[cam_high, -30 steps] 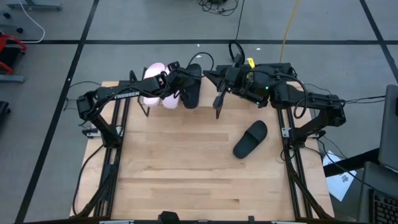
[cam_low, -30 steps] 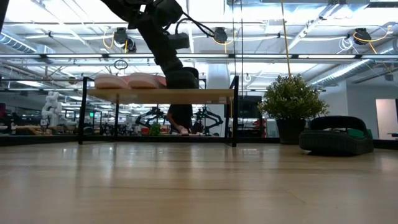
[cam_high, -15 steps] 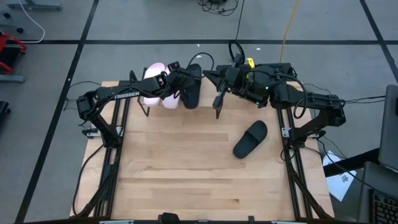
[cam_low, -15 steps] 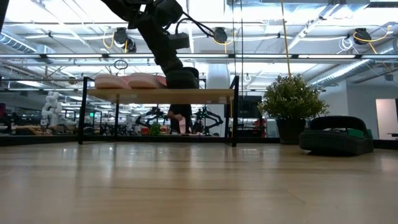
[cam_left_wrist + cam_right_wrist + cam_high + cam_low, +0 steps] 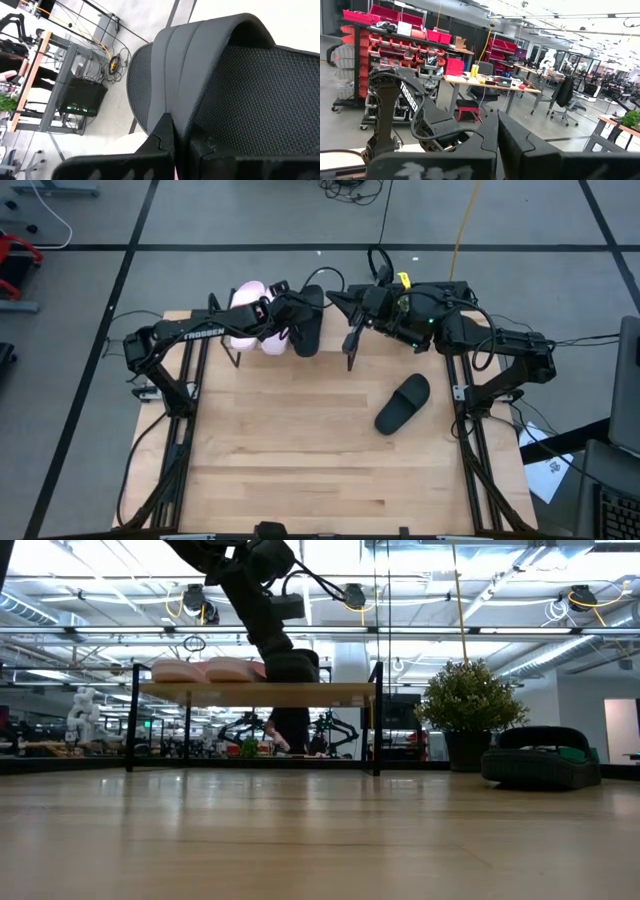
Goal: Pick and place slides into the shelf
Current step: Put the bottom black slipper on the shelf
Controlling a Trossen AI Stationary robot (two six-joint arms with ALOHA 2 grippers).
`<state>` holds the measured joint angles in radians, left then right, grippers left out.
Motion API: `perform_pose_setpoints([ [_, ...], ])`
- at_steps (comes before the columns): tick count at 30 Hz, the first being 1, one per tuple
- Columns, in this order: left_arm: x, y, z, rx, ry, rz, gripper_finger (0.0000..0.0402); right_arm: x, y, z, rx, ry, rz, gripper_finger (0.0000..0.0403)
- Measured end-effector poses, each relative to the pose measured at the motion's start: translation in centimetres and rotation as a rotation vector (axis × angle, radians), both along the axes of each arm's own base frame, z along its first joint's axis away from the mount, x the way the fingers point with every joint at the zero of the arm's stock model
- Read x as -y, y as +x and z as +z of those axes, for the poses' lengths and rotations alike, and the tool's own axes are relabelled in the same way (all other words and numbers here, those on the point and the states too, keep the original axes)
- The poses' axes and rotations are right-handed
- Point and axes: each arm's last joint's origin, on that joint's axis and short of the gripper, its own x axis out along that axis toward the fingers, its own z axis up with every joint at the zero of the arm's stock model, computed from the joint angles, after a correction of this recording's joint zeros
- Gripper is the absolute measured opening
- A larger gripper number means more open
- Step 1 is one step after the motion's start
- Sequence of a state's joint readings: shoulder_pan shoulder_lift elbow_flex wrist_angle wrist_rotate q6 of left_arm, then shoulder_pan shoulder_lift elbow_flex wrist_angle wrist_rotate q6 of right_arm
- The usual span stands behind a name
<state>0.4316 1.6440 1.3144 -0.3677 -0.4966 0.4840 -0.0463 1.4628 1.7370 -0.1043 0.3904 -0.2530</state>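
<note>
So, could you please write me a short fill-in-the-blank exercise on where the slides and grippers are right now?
1. The left gripper is shut on a ____ slide at the shelf.
2. ____ pale pink slides lie on the shelf.
3. The other black slide lies on the ____.
4. The right gripper is ____.

Missing words: black; two; table; shut

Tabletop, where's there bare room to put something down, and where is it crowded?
The wooden tabletop is bare across its near half and on the left, up to the loose black slide at right. The far edge is crowded: shelf, pink slides, the left pincer shut on a black slide, and the right pincer.
</note>
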Motion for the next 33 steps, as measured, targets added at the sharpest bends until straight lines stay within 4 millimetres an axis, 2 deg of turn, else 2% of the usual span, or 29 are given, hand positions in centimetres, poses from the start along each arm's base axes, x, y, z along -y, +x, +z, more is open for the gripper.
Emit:
perform_pose_setpoints([
  [8,-0.4,0.7,-1.5,-0.054,0.004,0.024,0.0000,0.0,0.0,0.0,0.006,0.004,0.003,0.0000],
  [21,-0.4,0.6,-1.5,-0.061,0.015,0.039,0.0002,0.0,0.0,0.0,-0.003,0.003,0.003,0.0000],
  [33,-0.4,0.6,-1.4,-0.065,0.027,0.048,0.0061,0.0,0.0,0.0,-0.004,0.003,0.004,0.0000],
])
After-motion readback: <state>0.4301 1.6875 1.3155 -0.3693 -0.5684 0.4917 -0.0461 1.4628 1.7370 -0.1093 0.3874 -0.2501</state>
